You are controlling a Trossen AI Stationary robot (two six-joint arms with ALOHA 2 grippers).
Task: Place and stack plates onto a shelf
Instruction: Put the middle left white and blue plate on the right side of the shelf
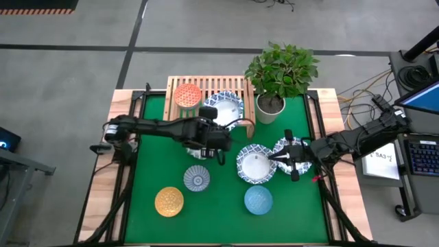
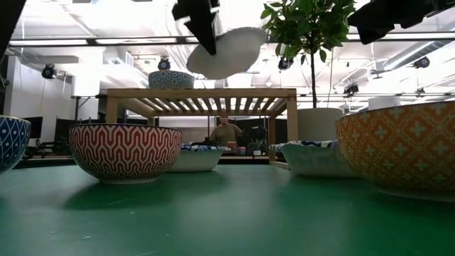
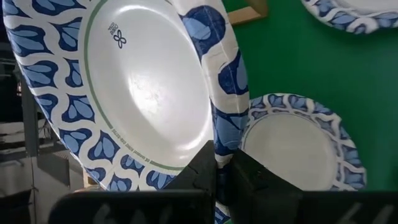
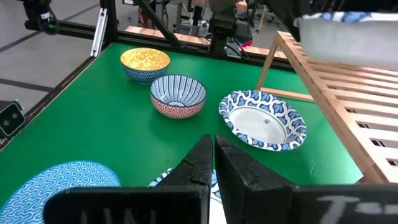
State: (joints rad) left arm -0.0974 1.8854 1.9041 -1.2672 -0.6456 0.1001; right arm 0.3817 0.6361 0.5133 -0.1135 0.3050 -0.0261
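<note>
Plate (image 3: 149,87) gripped by its rim in the left claw (image 3: 221,171) hangs beside the shelf (image 1: 236,82), awaiting stacking there; the right claw (image 4: 211,165), closed, idles at the surface's right edge.

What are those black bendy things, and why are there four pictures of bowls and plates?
Those are two robot arms, each ending in a two-finger gripper. One picture looks down from above, one looks across from table height, and two come from cameras on the arms' wrists. The left gripper is pinching the rim of a white plate with blue patterns, holding it up in the air near the wooden shelf. The shelf already holds an orange bowl. The right gripper sits closed by a plate on the green table. More bowls wait there, beside a potted plant.
</note>
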